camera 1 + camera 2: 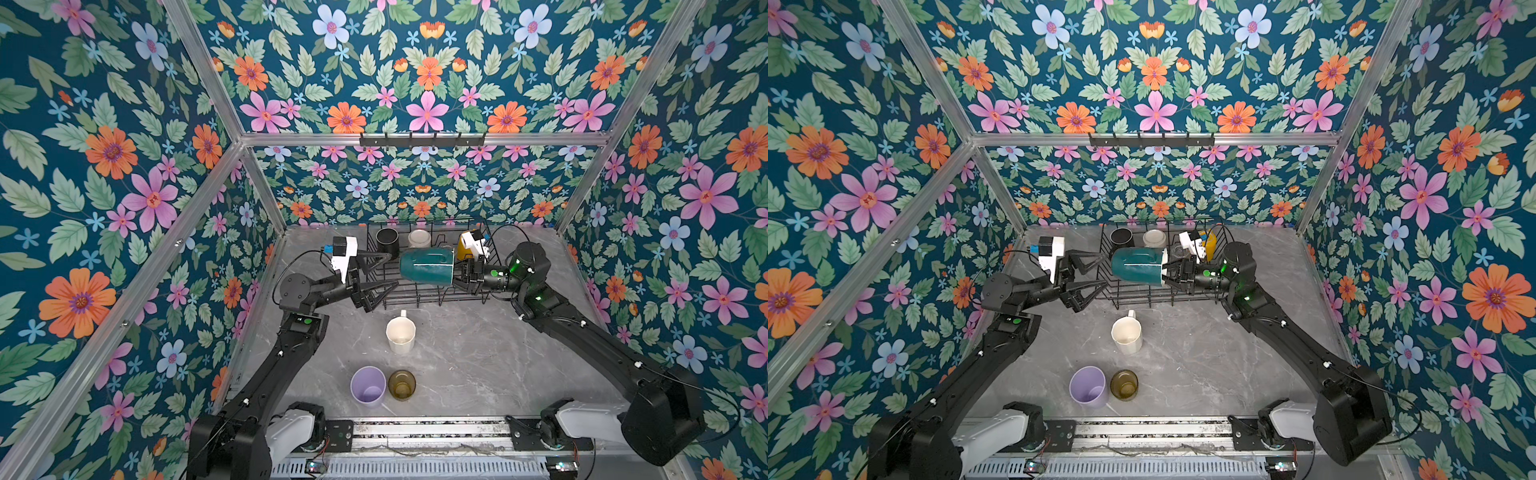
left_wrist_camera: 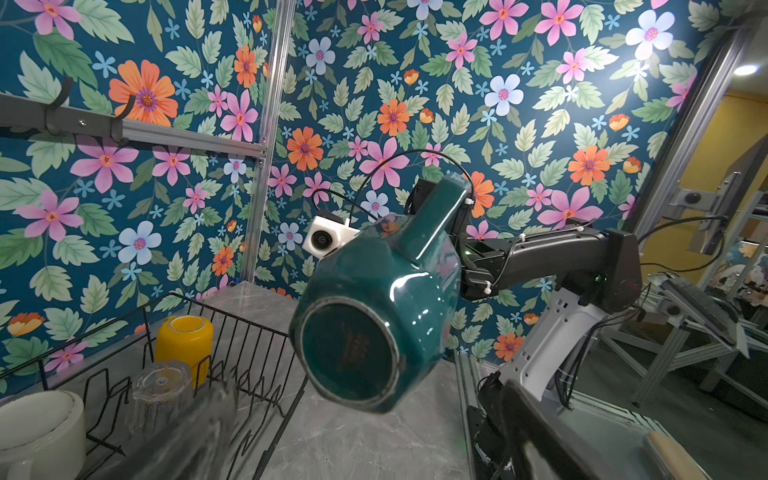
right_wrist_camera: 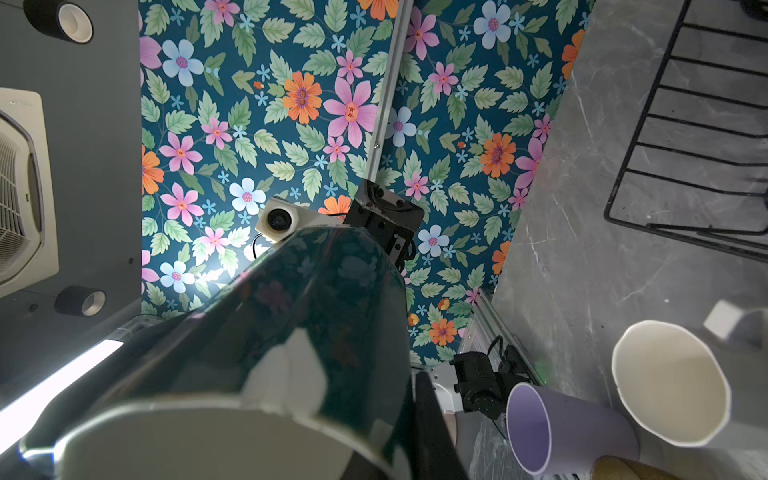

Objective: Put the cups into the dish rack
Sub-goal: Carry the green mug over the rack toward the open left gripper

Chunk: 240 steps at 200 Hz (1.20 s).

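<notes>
Black left arm and right arm, white base housings, white wrist cameras, green lights

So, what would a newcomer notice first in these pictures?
Probably the floral walls all around. Then the green mug, held sideways in the air at the rack by the right gripper, its base toward the open left gripper. Nearer the front, a white mug, a lilac tumbler and an amber glass stand on the table.
</notes>
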Available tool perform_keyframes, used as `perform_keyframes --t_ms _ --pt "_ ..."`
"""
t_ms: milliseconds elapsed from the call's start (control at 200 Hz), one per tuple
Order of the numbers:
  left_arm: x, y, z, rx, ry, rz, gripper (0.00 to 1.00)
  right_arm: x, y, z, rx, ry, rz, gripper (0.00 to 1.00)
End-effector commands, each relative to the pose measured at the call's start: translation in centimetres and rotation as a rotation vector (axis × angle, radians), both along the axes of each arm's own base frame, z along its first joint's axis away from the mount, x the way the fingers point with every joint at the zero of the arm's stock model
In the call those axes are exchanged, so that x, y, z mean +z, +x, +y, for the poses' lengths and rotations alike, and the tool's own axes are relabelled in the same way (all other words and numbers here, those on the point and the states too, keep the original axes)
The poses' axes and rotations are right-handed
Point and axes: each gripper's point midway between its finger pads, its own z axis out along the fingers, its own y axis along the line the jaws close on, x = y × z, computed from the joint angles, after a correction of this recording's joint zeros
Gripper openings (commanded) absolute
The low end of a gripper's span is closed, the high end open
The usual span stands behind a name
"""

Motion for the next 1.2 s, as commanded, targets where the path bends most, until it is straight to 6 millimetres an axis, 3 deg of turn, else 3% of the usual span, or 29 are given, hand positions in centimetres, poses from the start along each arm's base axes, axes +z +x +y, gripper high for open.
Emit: perform_keyframes --t_ms 0,1195 --pt "0.7 -0.9 -0.1 -0.032 -0.006 -0.049 1.0 2.5 -0.8 0.5 0.044 0.054 -0.107 0.0" --pt "0.4 -1.9 -0.8 -0.097 0.002 -0.05 0.99 1.3 -2.4 6.9 0.264 0.056 -0.092 0.0"
